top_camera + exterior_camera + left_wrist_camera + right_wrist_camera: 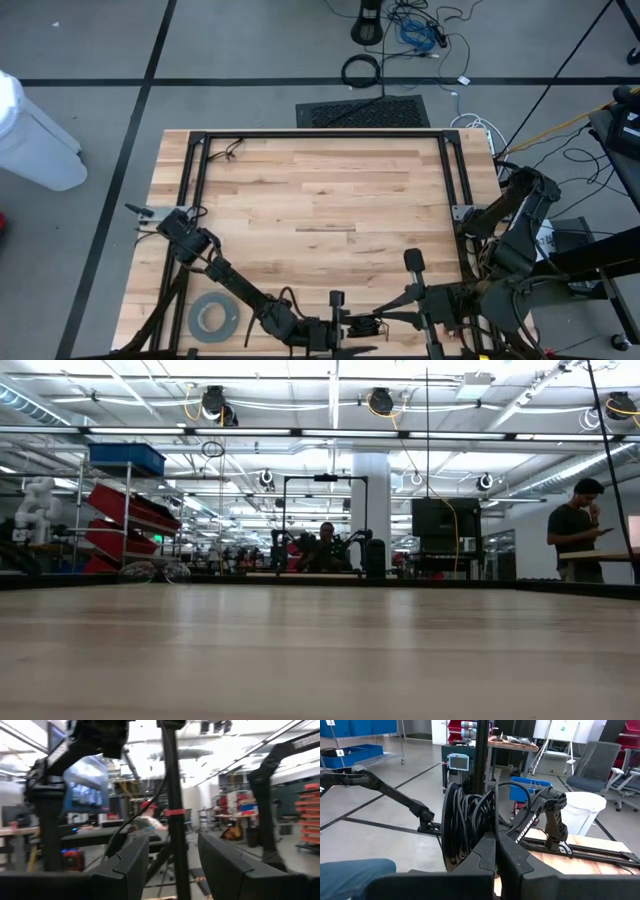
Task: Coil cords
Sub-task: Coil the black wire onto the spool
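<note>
The cords are wound into a black coil (465,825) that stands on edge right in front of my right gripper (496,845), which is shut. In the high view the coil (366,325) hangs over the table's near edge, between my right gripper (392,320) and my left gripper (345,332). My left gripper (172,865) has its fingers apart, and no cord shows between them in its wrist view. Whether it touches the coil I cannot tell. The low view shows neither gripper nor cord. My right gripper is shut on strands at the coil's near side (489,832); the fingers themselves hide the exact spot. They come about level from the table's right. The coil stands on edge in front of the fingertips, lifted clear of the table.
A grey tape roll (213,318) lies at the table's near left beside my left arm. A dark upright post (172,820) stands beyond my left fingers. Black frame rails (320,135) border the wood top. A white bin (35,135) stands off the left side.
</note>
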Available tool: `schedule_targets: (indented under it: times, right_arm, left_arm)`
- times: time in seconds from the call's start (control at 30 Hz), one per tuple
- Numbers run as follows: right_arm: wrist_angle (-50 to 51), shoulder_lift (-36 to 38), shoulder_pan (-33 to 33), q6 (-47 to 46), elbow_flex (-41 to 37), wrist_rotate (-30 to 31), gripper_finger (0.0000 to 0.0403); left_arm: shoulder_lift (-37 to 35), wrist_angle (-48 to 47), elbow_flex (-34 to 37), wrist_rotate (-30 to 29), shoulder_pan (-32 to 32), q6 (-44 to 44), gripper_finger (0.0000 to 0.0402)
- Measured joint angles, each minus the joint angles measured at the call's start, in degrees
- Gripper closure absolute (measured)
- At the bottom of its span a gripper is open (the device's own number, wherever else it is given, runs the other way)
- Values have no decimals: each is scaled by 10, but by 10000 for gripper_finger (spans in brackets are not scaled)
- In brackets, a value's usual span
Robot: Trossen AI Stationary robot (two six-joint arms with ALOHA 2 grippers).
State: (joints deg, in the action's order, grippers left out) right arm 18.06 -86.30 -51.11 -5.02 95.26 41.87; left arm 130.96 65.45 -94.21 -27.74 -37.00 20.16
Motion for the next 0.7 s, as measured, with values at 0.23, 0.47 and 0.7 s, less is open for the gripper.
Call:
schedule_targets:
  times: [0.23,0.47,0.7]
  right_arm:
    - [0,0,0,2,0,0,403]
    - [0,0,0,12,0,0,403]
    - [0,0,0,12,0,0,403]
  left_arm:
    - [0,0,0,-14,-3,51,224]
    - [0,-10,0,-12,-6,53,224]
    - [0,-27,0,-12,4,28,224]
